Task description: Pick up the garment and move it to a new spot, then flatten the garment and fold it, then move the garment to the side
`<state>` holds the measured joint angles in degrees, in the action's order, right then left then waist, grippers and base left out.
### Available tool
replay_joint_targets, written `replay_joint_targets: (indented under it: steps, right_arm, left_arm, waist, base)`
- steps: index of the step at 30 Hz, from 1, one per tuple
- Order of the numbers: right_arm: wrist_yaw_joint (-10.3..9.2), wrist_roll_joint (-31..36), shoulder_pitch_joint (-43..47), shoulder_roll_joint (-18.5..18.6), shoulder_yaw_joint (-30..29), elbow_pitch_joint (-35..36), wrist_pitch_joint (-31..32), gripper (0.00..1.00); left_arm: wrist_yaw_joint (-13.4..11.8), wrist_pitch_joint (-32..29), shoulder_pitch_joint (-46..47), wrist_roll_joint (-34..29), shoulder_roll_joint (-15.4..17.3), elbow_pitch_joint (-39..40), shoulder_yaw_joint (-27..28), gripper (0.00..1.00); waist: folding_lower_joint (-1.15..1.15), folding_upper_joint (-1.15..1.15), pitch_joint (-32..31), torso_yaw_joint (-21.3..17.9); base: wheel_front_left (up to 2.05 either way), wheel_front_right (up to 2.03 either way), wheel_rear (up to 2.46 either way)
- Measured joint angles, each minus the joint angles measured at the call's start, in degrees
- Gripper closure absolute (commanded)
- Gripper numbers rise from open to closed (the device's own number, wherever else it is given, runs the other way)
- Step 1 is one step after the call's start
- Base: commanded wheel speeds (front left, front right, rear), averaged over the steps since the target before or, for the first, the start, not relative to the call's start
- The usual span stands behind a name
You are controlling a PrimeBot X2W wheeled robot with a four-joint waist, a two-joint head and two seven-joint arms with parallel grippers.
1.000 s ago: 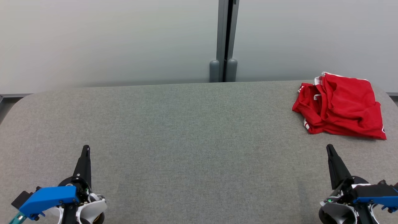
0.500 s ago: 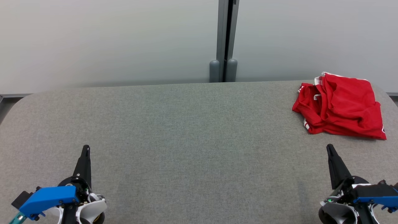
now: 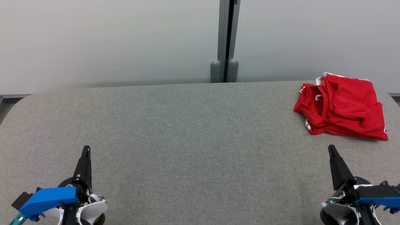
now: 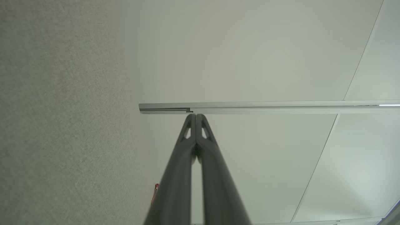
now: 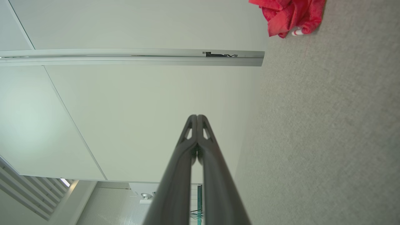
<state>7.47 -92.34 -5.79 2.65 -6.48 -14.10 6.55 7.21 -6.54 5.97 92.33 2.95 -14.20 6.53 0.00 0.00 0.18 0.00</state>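
Note:
A red garment (image 3: 342, 106) with white trim lies crumpled at the far right of the grey table (image 3: 193, 131); it also appears at the top of the right wrist view (image 5: 289, 14), and a red sliver (image 4: 155, 192) peeks past the fingers in the left wrist view. My left gripper (image 3: 86, 149) rests shut at the lower left, far from the cloth. At the lower right my right gripper (image 3: 331, 148) is shut too, a short way in front of the garment and apart from it. Both wrist views show the fingers (image 4: 196, 117) (image 5: 197, 117) pressed together with nothing held.
A pale partition wall (image 3: 109, 40) with a grey vertical post (image 3: 225, 40) stands just behind the table's far edge. The table's corners are rounded at left and right.

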Motion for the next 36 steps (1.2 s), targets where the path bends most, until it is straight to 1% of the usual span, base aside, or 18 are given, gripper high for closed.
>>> replay_joint_targets:
  steps: [36]
  right_arm:
    - [0.00, 0.0, 0.0, 0.0, 0.0, 0.0, 0.0, 1.00]
  left_arm:
    - [0.0, 0.0, 0.0, 0.0, 0.0, 0.0, 0.0, 1.00]
  waist:
    - [0.00, 0.00, 0.0, 0.0]
  base:
    - [0.00, 0.00, 0.00]
